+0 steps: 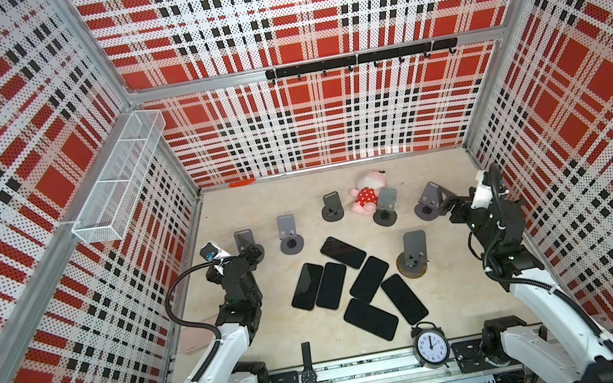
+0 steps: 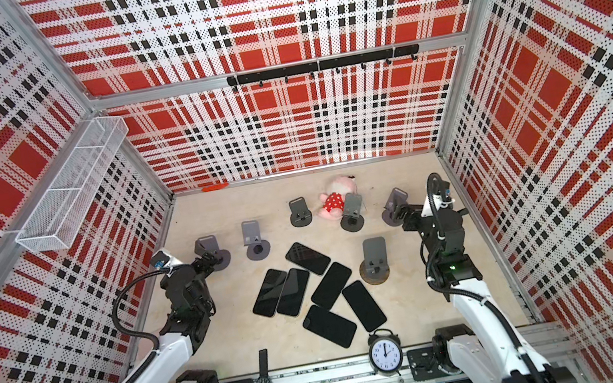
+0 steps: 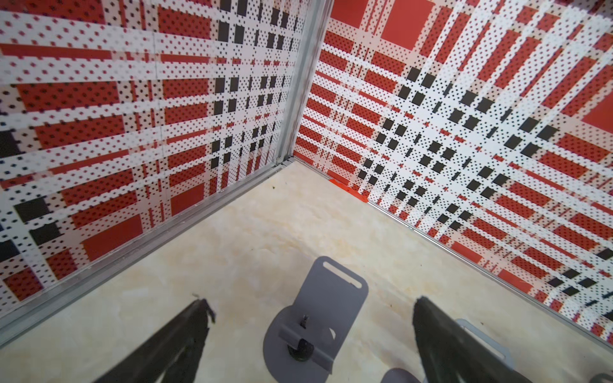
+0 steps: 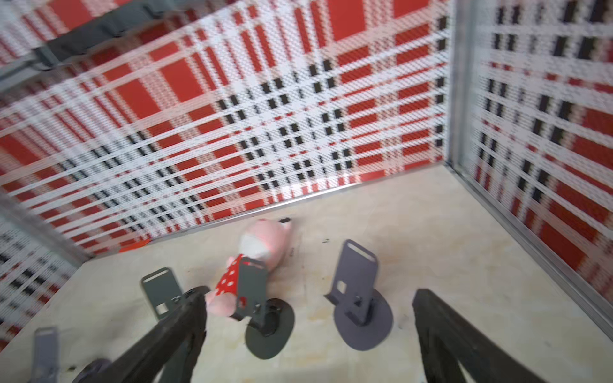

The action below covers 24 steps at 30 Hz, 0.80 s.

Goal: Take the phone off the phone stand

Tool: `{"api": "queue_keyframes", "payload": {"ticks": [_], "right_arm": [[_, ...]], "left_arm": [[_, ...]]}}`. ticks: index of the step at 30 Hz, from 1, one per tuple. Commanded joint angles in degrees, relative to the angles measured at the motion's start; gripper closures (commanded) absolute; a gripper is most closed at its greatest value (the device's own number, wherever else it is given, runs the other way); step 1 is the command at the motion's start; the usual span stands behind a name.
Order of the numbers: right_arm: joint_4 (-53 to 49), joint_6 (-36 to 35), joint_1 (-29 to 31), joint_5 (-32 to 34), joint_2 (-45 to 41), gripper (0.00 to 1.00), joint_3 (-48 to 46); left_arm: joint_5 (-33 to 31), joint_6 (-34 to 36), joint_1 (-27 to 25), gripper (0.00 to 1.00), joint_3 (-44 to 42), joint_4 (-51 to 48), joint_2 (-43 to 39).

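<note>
Six dark phones lie flat in a loose cluster on the table. They sit between the two grippers and back from the fingertips, toward the arm bases, and neither gripper touches any of them.

The left gripper stands wide apart and holds nothing. In its wrist view the leftmost stand sits in the gap between the spread fingers, with its backplate just ahead of the tips.

The right gripper is spread just as wide and also holds nothing. The rightmost stand rises just beyond its tips, inside the gap. A darker stand is beside its inner finger, and a pink plush toy lies behind that stand.

Another stand is upright next to the phones, on the right gripper's inner side. Well behind both grippers, at the table's near edge, are an alarm clock and a wristwatch.
</note>
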Motion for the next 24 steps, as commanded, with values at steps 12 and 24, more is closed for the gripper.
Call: {"api": "queue_keyframes", "payload": {"ticks": [12,24], "right_arm": [[17.91,-1.93,-7.37,6.76,14.63,0.00,-7.85],[43.83,-16.43,1.00,6.47,32.68,0.00,-11.30]], "left_arm": [[-1.47,8.86,0.88,0.02,-0.82,10.65,6.79],[14.89,22.41,3.87,0.02,-6.04,28.36,14.13]]}}
